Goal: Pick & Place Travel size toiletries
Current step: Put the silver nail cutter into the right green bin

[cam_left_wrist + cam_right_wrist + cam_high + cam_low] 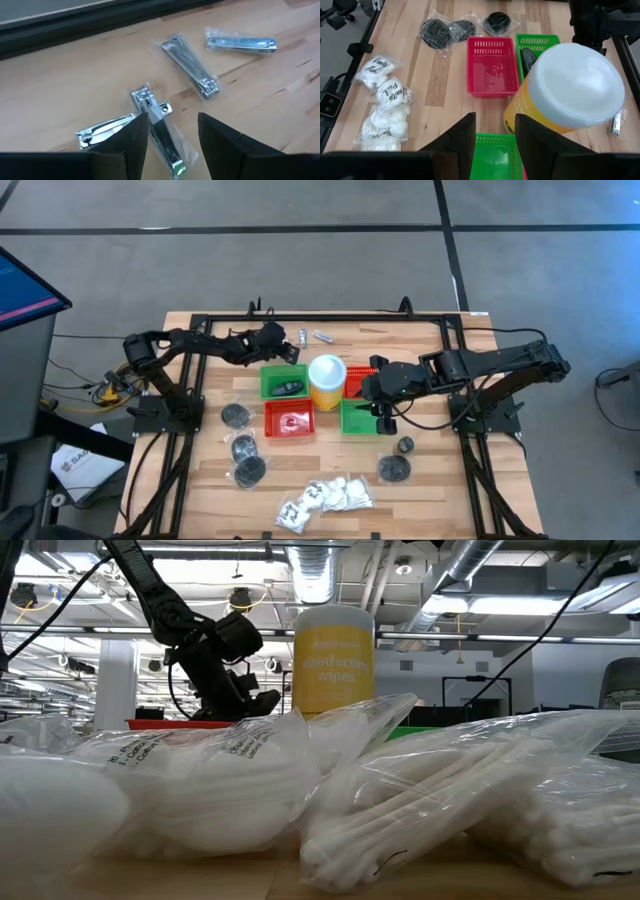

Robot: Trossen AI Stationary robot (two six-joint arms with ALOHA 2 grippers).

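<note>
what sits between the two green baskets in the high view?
The yellow wipes canister with its white lid stands between the left green basket and the right green basket, clearest in the high view.

Yellow cup [327, 381] between baskets [288, 418]

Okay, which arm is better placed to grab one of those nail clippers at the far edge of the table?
The left. Its tool hangs open right over the wrapped nail clippers at the table's far edge. The right tool, also open, is over the near green basket, beyond the yellow wipes tub.
</note>
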